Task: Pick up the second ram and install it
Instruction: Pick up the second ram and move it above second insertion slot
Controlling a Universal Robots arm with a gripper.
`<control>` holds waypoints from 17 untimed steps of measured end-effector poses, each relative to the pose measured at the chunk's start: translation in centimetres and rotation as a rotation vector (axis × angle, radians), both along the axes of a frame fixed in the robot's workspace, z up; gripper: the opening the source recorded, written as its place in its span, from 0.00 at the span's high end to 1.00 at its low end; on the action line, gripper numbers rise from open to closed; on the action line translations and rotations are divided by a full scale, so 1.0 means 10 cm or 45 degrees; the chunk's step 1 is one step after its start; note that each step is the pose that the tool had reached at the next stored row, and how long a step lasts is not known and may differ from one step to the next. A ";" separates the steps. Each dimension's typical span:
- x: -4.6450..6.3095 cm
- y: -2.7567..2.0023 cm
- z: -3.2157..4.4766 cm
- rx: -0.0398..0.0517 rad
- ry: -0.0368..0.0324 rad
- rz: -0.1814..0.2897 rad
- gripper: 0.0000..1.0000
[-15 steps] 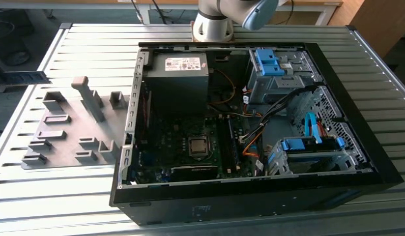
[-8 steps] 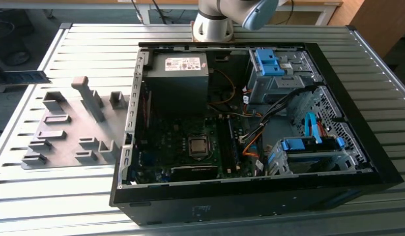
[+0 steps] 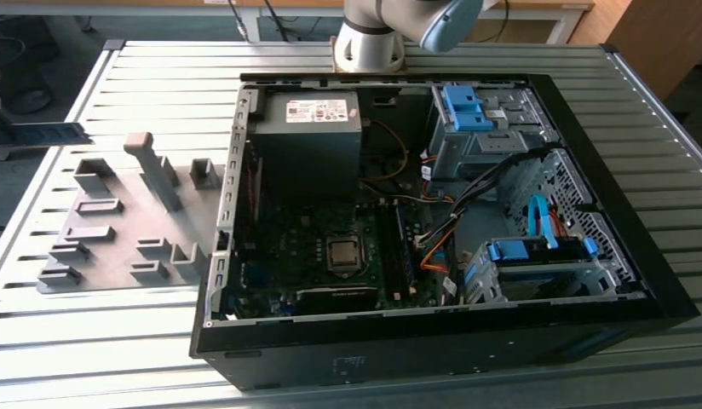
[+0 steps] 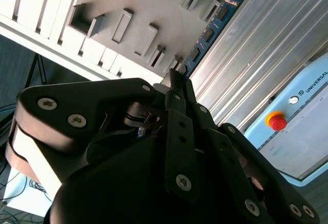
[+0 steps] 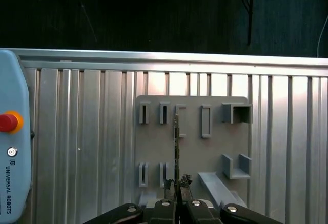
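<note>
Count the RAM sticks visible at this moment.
2: the second ram, gripped in the tool, held over the grey fixture plate. Another stands in a slot on the board in the open computer case.

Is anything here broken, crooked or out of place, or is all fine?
Nothing stands out. The computer case lies open on its side on the slatted table. The grey fixture plate lies flat beside it. The pincer grips the second ram straight, by one end.
</note>
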State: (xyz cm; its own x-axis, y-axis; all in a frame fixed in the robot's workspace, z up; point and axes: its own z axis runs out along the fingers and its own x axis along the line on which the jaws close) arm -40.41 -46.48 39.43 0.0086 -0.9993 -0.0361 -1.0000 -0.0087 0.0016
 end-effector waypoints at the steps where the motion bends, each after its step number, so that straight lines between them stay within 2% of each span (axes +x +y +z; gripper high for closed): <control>1: 0.01 0.000 0.000 0.000 0.0000 0.000 0.86; 17: 0.07 0.000 -0.001 0.000 -0.0001 0.000 0.86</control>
State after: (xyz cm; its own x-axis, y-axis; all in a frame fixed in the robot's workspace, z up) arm -39.69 -46.48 39.43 0.0086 -0.9993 -0.0362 -1.0000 -0.0086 0.0015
